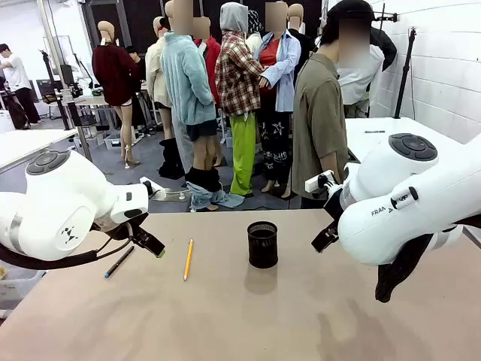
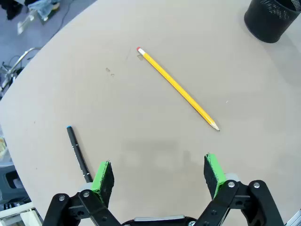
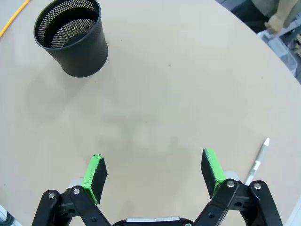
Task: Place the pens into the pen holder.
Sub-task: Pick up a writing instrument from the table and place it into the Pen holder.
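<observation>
The left gripper (image 2: 157, 162) and right gripper (image 3: 152, 157) gape wide and empty, while the light, stiff pencil (image 2: 178, 87) probably rolls, so a mid-shaft pinch suits

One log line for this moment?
pencil, black pen, whitish pen: on table; pen holder: empty; left tool: open; right tool: open

Surfaces and finishes
The table (image 1: 301, 316) looks smooth and matt; the pen holder (image 1: 262, 244) is black mesh; at its nine o'clock, the pencil (image 1: 188, 259) shows glossy yellow paint.
</observation>
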`<state>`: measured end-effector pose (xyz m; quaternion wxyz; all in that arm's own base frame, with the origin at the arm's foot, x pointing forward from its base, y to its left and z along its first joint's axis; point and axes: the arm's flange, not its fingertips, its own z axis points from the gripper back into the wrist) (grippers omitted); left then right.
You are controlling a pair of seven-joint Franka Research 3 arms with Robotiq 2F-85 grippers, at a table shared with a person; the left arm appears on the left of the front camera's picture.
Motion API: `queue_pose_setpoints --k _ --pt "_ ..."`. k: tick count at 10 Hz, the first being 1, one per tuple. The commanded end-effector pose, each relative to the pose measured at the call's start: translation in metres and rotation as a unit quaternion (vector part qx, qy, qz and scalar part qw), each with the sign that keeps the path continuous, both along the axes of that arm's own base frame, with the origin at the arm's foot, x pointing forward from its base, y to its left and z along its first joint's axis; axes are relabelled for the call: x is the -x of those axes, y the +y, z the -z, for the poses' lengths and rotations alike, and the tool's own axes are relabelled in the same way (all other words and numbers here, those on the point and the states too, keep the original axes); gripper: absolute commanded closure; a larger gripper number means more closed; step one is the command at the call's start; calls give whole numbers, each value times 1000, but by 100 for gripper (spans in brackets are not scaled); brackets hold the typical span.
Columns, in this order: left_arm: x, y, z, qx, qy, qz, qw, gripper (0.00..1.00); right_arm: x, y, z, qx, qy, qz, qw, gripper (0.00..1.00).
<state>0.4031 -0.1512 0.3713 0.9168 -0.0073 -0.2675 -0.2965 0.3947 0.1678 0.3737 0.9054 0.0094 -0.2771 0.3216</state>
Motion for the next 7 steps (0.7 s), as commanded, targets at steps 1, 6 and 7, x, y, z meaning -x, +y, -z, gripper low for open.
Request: queue_pose_setpoints --k 1,6,7 --pt "0 0 0 0 0 0 1000 0 0 0 0 0 0 0 1000 0" --pt "0 0 0 0 0 0 1000 0 0 0 0 0 0 0 1000 0" --pt "0 0 0 0 0 0 1000 0 0 0 0 0 0 0 1000 0"
